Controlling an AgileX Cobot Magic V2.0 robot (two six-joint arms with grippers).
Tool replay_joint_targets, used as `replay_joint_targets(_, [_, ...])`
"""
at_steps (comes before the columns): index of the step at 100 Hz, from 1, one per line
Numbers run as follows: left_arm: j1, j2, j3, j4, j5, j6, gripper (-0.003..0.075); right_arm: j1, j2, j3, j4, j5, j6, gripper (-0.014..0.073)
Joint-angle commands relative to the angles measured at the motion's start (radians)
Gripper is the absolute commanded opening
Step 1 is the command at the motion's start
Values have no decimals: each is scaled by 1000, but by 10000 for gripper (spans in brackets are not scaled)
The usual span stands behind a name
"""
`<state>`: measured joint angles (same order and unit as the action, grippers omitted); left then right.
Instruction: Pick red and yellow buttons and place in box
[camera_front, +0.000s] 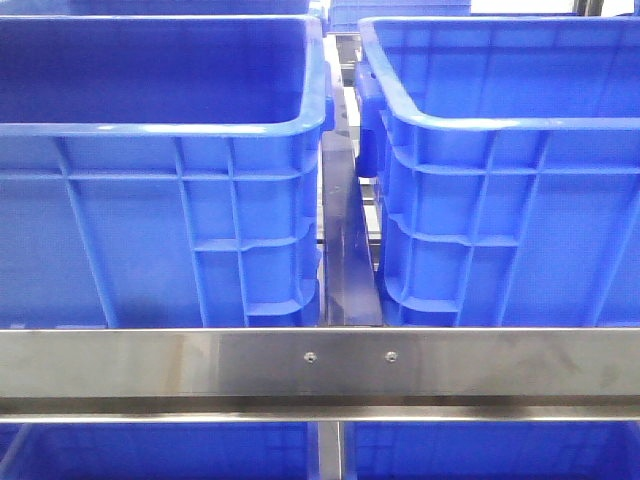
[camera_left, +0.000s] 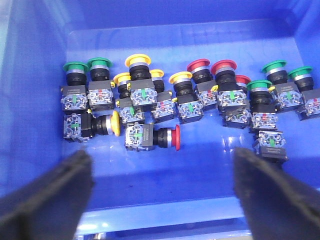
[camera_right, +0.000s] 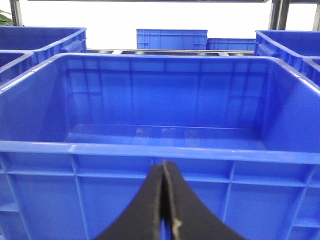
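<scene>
In the left wrist view, several push buttons with red, yellow and green caps lie in a row on the floor of a blue bin (camera_left: 45, 75). A red button (camera_left: 150, 137) and a yellow button (camera_left: 90, 125) lie on their sides nearest my left gripper (camera_left: 162, 172), which is open and empty above the bin's near wall. Other red buttons (camera_left: 199, 70) and yellow buttons (camera_left: 137, 62) stand upright. In the right wrist view, my right gripper (camera_right: 164, 172) is shut and empty, in front of an empty blue box (camera_right: 160, 150). No gripper shows in the front view.
The front view shows two large blue bins, left (camera_front: 160, 130) and right (camera_front: 500, 130), behind a steel crossbar (camera_front: 320, 365), with a narrow gap between them. Green buttons (camera_left: 75, 70) sit at both ends of the row. More blue bins (camera_right: 171, 39) stand behind the empty box.
</scene>
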<state>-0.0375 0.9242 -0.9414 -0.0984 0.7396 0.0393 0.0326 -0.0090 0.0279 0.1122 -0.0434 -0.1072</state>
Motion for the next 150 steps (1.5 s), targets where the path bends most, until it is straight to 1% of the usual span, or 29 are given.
replay_joint_targets(1, [-1,-6,-36,-44,-71,-1,585,0,-26,-20,-9,-80,0,-68])
replay_joint_targets(9, [-14,10,-48,-60,-75,1,585,0,-26,-20,-9,-80,0,-68])
replay_joint_targets(21, [-70,74,-89,-62,-73,1,585,0,-26,-20,-9,-80,0,-68])
replay_joint_targets(38, [-184,225,-170,-62,-73,1,585,0,-26,-20,-9,-80,0,-68])
replay_joint_targets(50, [-221,351,-244,-62,-72,1,585,0,-26,-20,-9,-80,0,-68])
replay_joint_targets(72, [-228,576,-383,-66,-53,1,584,0,-26,-20,-9,-80,0,-68])
replay_joint_targets(94, [-228,737,-459,-66,-44,1,584,0,-26,-20,-9,-80,0,-68])
replay_joint_targets(118, [-228,838,-490,-66,-67,1,584,0,-26,-20,-9,-80,0,-68])
replay_joint_targets(133, [-228,876,-491,-66,-96,1,584,0,-26,-20,-9,-80,0,-68])
replay_joint_targets(150, [-228,897,-491,-66,-98,1,582,0,-26,-20,-9,-80,0,-68])
